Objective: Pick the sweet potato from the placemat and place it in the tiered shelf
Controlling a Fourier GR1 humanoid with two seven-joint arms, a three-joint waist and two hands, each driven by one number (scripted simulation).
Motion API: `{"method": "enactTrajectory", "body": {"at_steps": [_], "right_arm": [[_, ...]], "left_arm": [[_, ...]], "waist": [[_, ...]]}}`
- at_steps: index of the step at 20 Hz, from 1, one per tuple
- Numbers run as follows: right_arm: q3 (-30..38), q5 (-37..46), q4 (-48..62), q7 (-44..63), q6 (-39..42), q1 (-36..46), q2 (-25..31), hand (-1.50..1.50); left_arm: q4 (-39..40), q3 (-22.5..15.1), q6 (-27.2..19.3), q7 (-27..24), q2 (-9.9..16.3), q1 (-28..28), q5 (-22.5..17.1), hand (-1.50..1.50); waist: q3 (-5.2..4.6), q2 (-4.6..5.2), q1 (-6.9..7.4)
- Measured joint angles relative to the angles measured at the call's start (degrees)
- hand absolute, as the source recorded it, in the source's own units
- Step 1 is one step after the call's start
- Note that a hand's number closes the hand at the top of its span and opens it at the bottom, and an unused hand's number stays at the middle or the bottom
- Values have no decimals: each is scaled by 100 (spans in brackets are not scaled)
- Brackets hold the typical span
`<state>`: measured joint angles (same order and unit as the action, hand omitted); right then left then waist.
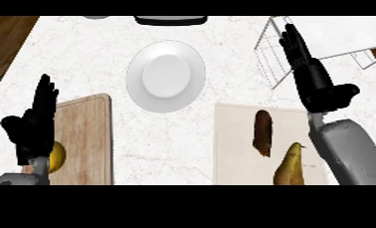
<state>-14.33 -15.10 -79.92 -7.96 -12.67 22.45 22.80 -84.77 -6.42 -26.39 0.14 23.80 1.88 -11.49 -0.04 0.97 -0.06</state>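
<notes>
Nearest us, on the pale placemat (235, 147), the sweet potato (262, 132) lies lengthwise, untouched, just beside a yellow-brown pear (290, 166). We judge it stiff, fairly dense and rough-skinned (unlikely to slip or bruise), so we would take it across its thick middle, fingers on one long side and thumb on the other, keeping clear of the pear. Our left hand (33, 122) rests open, fingers up, over the wooden board (88, 137). Farther off, our right hand (312, 75) is also open and holds nothing, fingers straight toward the wire tiered shelf (270, 53) at the back right of the desk (220, 38).
</notes>
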Motion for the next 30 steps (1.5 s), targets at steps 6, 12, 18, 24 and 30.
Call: {"method": "enactTrajectory", "body": {"at_steps": [6,12,18,24,30], "right_arm": [[-874,923,517,1166,-31,435,-11,150],[-914,1674,682,2313,-800,567,-212,-150],[-1229,1669,-285,3446,208,843,95,-150],[-2008,1683,-739,5173,1650,1599,440,-150],[-2986,2062,-663,6406,2807,2449,409,-150]], "left_arm": [[-332,-169,167,167,-65,358,48,0],[-686,-208,429,387,-161,385,-92,0],[-832,-202,507,491,-234,318,-49,0],[-863,-188,559,541,-231,346,-56,0],[-864,-195,586,566,-258,418,-35,0]], "waist": [[-6,-70,109],[-5,-102,44],[-4,-126,-9],[-17,-147,41],[-22,-134,121]]}}
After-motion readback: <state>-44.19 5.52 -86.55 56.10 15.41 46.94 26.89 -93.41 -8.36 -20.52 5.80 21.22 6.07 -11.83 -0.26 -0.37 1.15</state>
